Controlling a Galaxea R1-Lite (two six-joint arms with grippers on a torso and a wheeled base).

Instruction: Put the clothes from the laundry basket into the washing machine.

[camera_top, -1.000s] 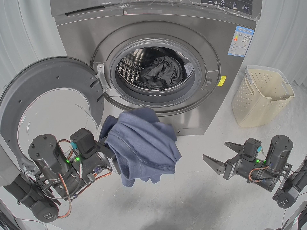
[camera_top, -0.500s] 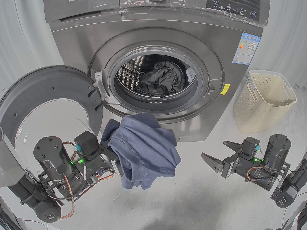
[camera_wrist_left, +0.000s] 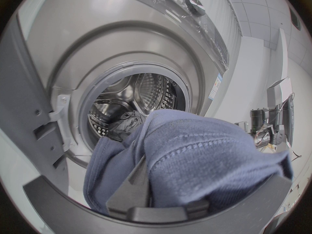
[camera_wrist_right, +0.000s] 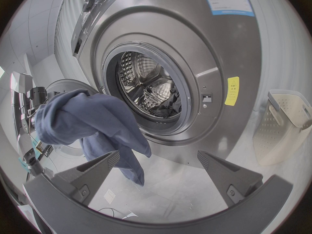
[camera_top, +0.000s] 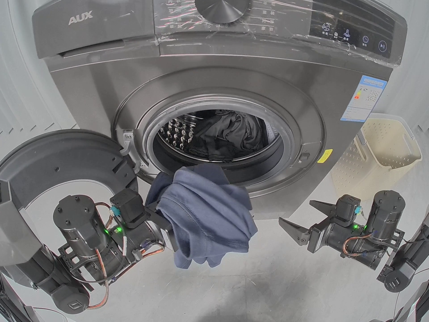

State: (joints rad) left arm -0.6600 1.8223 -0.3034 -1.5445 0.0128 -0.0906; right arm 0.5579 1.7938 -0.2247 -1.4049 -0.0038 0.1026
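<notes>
The washing machine is a grey front-loader, and its round door is swung wide open to the robot's left. A dark garment lies crumpled inside the steel drum. A blue garment hangs bunched from the closed jaws of the left gripper, just in front of the lower rim of the drum opening. The cream perforated laundry basket stands upright on the floor, just beside the machine's right side.

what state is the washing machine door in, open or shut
Open. The door is swung wide aside, leaving the drum exposed with a dark garment lying inside.
</notes>
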